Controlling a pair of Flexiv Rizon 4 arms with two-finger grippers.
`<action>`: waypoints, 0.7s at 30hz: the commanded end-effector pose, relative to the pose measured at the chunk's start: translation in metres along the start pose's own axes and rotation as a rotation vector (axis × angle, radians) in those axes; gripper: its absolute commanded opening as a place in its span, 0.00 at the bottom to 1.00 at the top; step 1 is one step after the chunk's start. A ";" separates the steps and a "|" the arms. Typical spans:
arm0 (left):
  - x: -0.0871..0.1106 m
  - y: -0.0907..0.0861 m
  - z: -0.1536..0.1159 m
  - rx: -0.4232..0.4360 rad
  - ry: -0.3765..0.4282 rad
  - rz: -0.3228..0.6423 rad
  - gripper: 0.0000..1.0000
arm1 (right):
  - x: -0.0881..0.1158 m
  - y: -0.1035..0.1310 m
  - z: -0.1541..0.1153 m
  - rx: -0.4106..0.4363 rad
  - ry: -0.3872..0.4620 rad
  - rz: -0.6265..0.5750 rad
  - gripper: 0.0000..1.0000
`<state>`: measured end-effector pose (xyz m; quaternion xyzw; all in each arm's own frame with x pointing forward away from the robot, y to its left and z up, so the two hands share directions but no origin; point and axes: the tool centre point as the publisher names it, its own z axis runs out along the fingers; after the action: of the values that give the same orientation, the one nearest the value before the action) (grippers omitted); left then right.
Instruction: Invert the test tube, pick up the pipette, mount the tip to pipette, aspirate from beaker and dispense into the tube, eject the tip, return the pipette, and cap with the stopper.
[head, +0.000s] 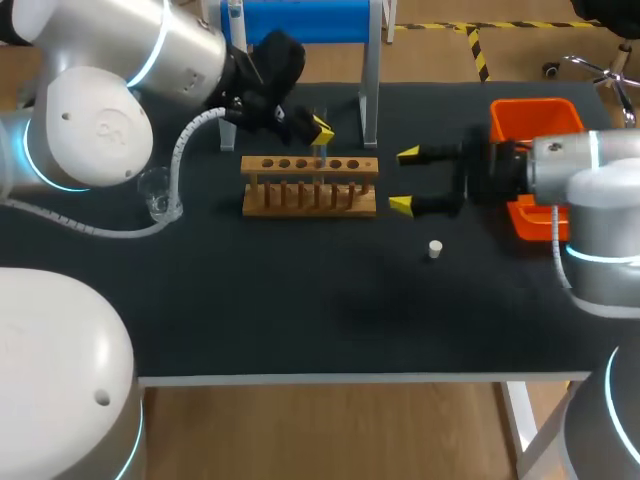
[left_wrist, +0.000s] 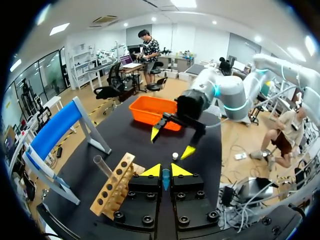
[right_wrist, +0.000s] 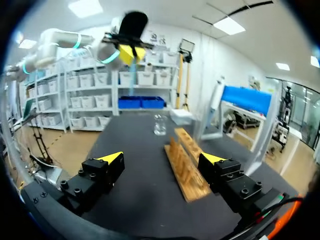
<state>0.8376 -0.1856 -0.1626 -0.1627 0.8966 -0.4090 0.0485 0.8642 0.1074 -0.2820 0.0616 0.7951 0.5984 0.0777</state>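
My left gripper (head: 322, 130) hangs over the wooden tube rack (head: 310, 190), shut on a bluish test tube (head: 320, 152) that points down at the rack's holes. In the left wrist view the test tube (left_wrist: 165, 180) sits pinched between the yellow tips, with the rack (left_wrist: 112, 187) just beside them. My right gripper (head: 404, 181) stands wide open and empty a little right of the rack's end; the rack (right_wrist: 185, 165) lies ahead between its fingers. A small white stopper (head: 435, 248) lies on the mat in front of the right gripper.
A glass beaker (head: 155, 190) stands left of the rack. An orange bin (head: 535, 115) sits at the back right, partly behind my right arm. The blue pipette stand (head: 300, 20) is at the table's back edge, close behind the left gripper.
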 end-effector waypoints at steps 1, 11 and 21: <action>0.000 -0.001 0.000 -0.006 0.002 -0.001 0.00 | 0.012 0.013 -0.042 -0.075 0.066 -0.028 1.00; 0.000 -0.001 0.000 -0.006 0.002 -0.001 0.00 | 0.034 0.044 -0.036 -0.264 0.257 -0.082 1.00; 0.000 -0.001 0.000 -0.006 0.002 -0.001 0.00 | 0.039 0.077 -0.008 -0.278 0.283 -0.010 1.00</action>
<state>0.8376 -0.1858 -0.1626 -0.1627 0.8964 -0.4095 0.0483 0.8199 0.1172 -0.2114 -0.0378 0.7038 0.7090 -0.0217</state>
